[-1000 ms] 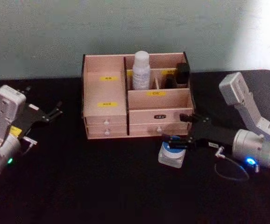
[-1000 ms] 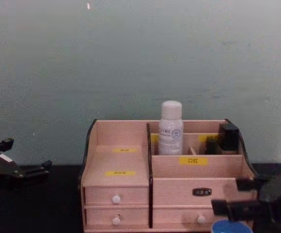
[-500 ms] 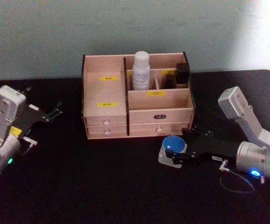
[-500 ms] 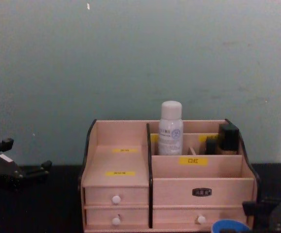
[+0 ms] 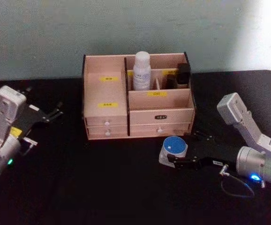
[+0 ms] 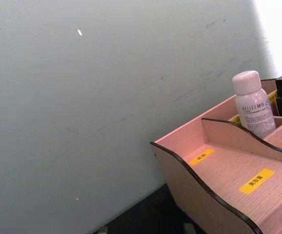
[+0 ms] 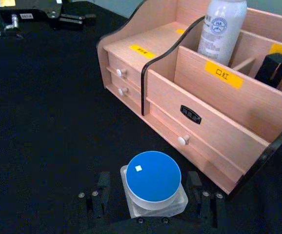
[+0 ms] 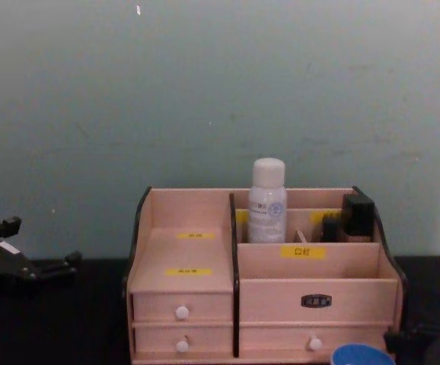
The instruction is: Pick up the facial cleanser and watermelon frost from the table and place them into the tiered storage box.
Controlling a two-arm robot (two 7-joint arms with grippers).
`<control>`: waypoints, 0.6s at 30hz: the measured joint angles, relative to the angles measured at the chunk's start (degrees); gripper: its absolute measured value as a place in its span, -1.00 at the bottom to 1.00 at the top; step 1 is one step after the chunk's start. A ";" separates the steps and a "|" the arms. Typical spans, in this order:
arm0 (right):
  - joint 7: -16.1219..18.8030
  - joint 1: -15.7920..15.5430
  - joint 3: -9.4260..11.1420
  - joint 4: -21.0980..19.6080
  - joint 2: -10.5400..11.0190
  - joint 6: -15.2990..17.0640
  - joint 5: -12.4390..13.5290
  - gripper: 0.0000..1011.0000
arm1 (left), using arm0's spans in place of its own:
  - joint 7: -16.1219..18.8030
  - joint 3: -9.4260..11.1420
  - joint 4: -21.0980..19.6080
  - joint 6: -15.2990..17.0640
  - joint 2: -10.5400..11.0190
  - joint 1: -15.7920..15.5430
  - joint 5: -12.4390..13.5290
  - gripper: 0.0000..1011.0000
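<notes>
The tiered storage box (image 5: pixel 107 115) stands at the back middle of the black table; it also shows as the storage box (image 8: pixel 189 251) (image 7: pixel 219 122) (image 6: pixel 219 170). The facial cleanser, a white bottle (image 5: pixel 142 70) (image 8: pixel 268 201) (image 7: pixel 221 29) (image 6: pixel 253 105), stands upright in a rear compartment. The watermelon frost, a clear jar with a blue lid (image 5: pixel 174 146) (image 7: pixel 153 178) (image 8: pixel 357 355), sits on the table just before the box's right half. My right gripper (image 5: pixel 178 150) (image 7: pixel 148 190) is low and open, one finger on each side of the jar. My left gripper (image 5: pixel 44 100) (image 8: pixel 41 243) rests open at the far left.
Dark items (image 5: pixel 182 72) (image 8: pixel 357 213) fill the box's rear right compartment. The box's left stepped shelves and front right compartment hold nothing. Small drawers with white knobs (image 7: pixel 182 140) face me, close behind the jar. Open black table (image 5: pixel 102 178) lies in front.
My right gripper has come down and drawn back from over the jar, so the blue lid shows and the fingers flank it. It has dropped low in the chest view. The left arm stayed put.
</notes>
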 joint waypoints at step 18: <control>0.42 0.83 -0.68 1.93 -1.15 0.12 -0.72 0.98 | 0.00 0.00 0.00 0.00 0.00 0.00 0.00 0.98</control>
